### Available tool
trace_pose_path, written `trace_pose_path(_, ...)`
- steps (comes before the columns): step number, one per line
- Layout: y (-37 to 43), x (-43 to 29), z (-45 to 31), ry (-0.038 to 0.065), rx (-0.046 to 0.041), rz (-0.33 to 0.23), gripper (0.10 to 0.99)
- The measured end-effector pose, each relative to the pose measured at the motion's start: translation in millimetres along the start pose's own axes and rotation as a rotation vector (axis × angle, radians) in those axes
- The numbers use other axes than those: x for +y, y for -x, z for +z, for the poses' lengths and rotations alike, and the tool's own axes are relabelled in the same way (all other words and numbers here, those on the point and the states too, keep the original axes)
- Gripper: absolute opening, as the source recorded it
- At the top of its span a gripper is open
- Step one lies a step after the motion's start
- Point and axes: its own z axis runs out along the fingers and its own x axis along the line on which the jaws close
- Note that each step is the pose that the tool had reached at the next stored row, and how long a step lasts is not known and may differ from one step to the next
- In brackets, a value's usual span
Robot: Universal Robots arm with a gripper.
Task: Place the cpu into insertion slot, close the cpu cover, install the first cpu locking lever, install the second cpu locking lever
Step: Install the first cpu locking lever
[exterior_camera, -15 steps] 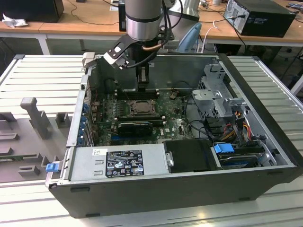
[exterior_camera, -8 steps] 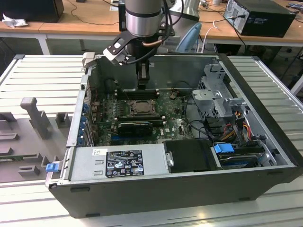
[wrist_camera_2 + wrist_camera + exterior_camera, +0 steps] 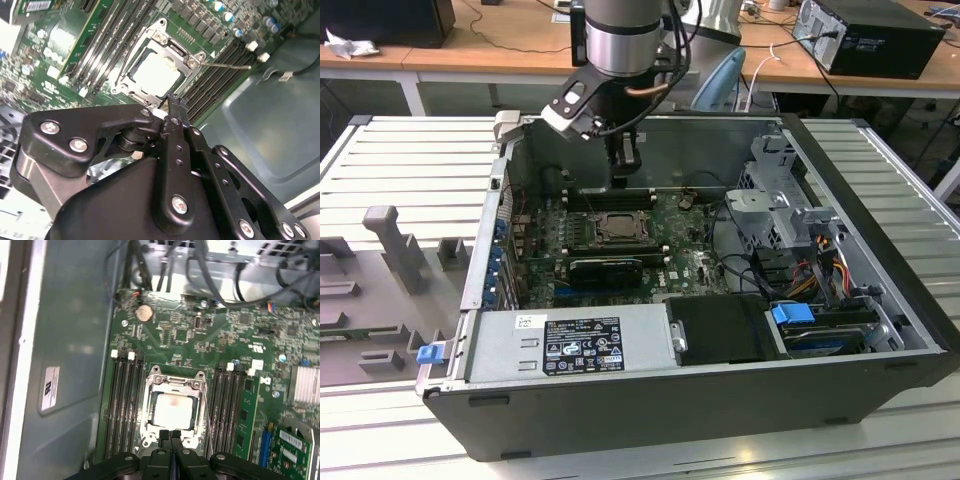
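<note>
The cpu is seated in the slot, framed by the cover, which seems lowered. The pincer is held clenched and empty over the socket's edge, with the cpu just beyond its tips.

The cpu is dull pale metal, the cpu cover seemingly shiny metal, the gripper matt black.
</note>
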Motion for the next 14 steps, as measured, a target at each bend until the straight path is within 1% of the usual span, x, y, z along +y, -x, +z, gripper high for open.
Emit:
trace_pose_path(1, 0.0, 0.0, 0.0, -0.002, 0.0007, -0.029, 0.106)
trace_pose_path(3, -0.1, 0.0, 0.2, -0.004, 0.0003, -0.068, 0.106)
trace_pose_path(5, 0.0, 0.0, 0.1, -0.008, 0.0007, -0.126, 0.106)
trace_pose_path(13, 0.0, 0.0, 0.2, -0.012, 0.0027, -0.208, 0.106)
trace_pose_path(14, 0.0, 0.0, 0.2, -0.013, 0.0031, -0.226, 0.106)
